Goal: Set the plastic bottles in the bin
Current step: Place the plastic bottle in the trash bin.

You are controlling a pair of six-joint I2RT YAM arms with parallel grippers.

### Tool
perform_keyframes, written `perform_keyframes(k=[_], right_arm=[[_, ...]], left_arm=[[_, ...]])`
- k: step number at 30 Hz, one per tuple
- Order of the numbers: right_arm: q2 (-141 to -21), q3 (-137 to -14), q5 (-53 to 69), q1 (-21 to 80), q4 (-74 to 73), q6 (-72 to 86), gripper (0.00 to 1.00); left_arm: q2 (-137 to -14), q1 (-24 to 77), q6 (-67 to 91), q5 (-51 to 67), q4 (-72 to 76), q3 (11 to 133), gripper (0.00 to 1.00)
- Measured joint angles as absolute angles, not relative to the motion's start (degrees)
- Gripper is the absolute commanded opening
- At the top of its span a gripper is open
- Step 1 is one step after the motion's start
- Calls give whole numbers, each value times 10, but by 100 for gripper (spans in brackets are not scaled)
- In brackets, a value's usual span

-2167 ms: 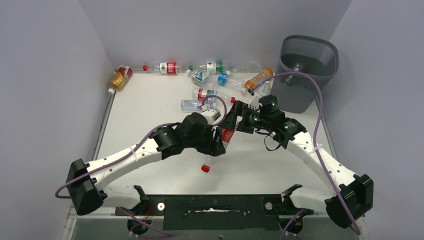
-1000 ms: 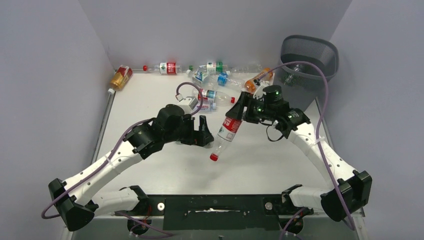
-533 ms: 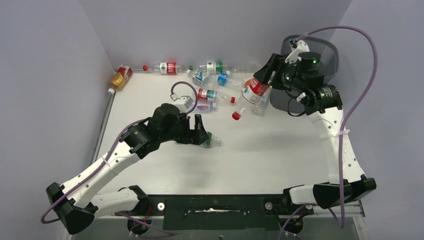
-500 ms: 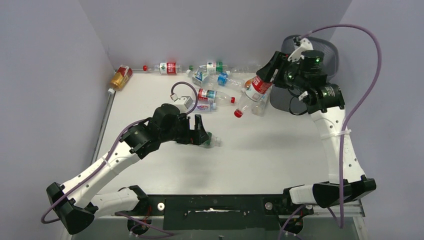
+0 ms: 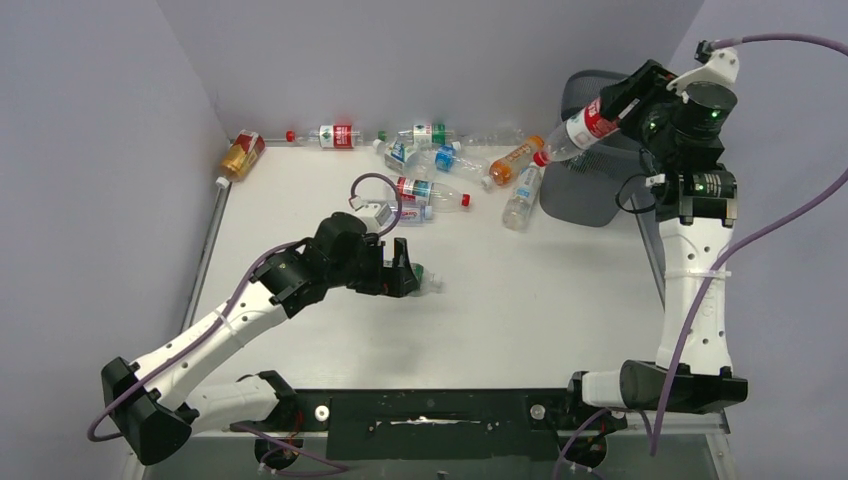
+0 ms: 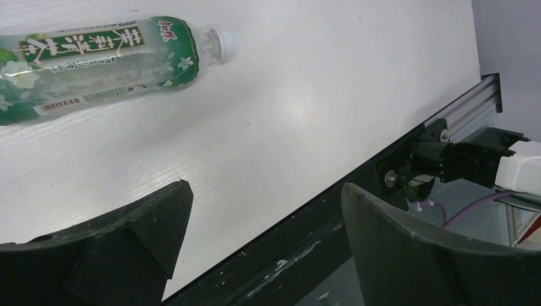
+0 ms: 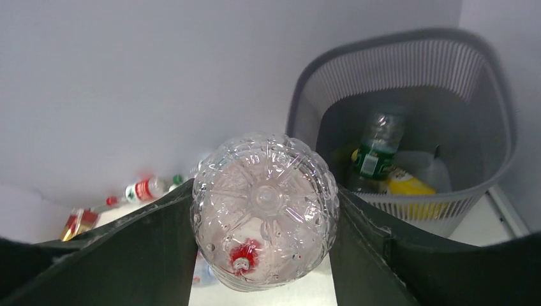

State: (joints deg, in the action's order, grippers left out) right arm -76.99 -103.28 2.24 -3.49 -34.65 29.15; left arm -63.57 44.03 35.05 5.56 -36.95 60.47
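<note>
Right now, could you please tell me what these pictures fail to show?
Top external: the right gripper and its red-labelled bottle partly cover the bin, so its contents are unreadable.
Left wrist: the green bottle is cut off at its base by the left edge.
Right wrist: that bottle blocks most of the table.

I see the bin (image 5: 590, 200) at the counter's (image 5: 520, 320) far right corner. Most bottles (image 5: 335, 135) lie along the back, left of it. One bottle (image 6: 96, 57) lies just before my left jaws.
</note>
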Motion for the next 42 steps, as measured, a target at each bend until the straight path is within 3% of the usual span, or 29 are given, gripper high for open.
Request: perform_keyframes(k=[18,20,23,24,33,42], right_arm=[[-825,-1034,-36,-143,-150,326,64],[-847,-1040,-36,-143,-148,328,68],[-883,-1042,-30,-146,-147,333,91],[-898,-1044,-25,-146,-149,333,95],[-978,-1098,21,-146,-211,331,99],[-877,-1052,34,-102,-251,318,100]], left_arm=[[-650,429,333,65,-362,580,88],[-653,425,329,66,-362,579,88],[-659,417,324,67,-362,578,88],[-661,414,323,67,-362,578,88],[-676,400,321,77,-362,575,89],[-697,385,336,78,-362,575,89]])
